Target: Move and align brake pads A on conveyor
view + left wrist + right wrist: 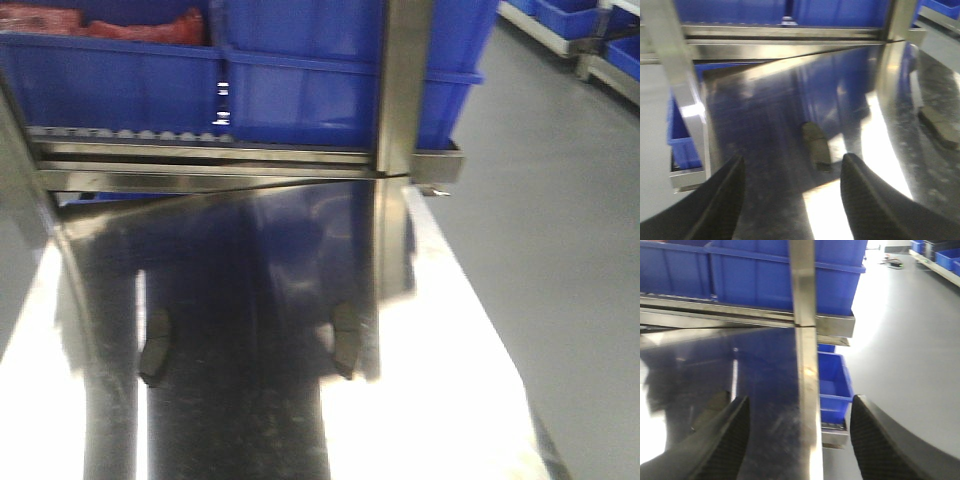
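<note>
Blue bins (330,70) line the rack (200,170) behind the shiny bench (460,400). Both the left gripper (792,159) and right gripper (800,400) hang spread and empty, one brake pad (816,145) lying just ahead of the left. On slick steel it could skid aside under an off-centre pinch.

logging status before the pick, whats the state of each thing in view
left pincer: open, empty
right pincer: open, empty
left brake pad: lying flat on steel tabletop, not held
right brake pad: lying flat on steel tabletop, not held
blue bins: resting on the rack
</note>
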Robot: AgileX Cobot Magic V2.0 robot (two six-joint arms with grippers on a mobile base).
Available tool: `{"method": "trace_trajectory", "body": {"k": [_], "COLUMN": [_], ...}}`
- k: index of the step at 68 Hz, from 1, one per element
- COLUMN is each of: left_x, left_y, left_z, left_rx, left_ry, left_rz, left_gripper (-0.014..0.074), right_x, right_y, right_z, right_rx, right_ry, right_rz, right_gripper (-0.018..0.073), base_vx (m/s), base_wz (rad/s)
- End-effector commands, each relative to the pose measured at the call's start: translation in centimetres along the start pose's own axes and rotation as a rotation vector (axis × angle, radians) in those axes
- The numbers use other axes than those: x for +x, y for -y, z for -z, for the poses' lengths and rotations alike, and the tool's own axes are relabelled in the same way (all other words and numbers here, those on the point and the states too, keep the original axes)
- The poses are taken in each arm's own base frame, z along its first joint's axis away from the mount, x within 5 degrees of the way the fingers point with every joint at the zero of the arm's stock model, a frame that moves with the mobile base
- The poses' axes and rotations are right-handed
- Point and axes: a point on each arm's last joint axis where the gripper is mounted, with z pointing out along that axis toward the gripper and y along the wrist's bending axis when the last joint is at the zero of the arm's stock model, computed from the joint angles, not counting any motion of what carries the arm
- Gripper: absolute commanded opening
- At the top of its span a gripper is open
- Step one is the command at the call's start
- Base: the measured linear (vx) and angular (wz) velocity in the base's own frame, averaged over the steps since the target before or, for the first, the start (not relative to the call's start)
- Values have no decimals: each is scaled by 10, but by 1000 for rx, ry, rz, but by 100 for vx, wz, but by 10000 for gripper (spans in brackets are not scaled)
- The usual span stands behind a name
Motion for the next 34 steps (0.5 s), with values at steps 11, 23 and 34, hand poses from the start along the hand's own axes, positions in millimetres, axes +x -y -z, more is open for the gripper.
{"method": "trace_trajectory", "body": {"k": [11, 23, 34], "left_x": [-13, -13, -13], "left_y": [1, 1, 1], "left_z": [3, 3, 3], "left_rx": [6, 6, 6], "left_ry": [81, 81, 81], "left_rz": [8, 8, 8], "left_gripper": [414, 414, 414], "right_x": [-15, -15, -15], "right_y": [0, 0, 0], "right_z": [3, 3, 3], "right_rx": [8, 8, 8], "right_ry": [93, 93, 93], "right_rz": [7, 7, 7], "right_gripper": [432, 432, 432], "base_vx": [12, 7, 1], "base_wz": [46, 26, 5]}}
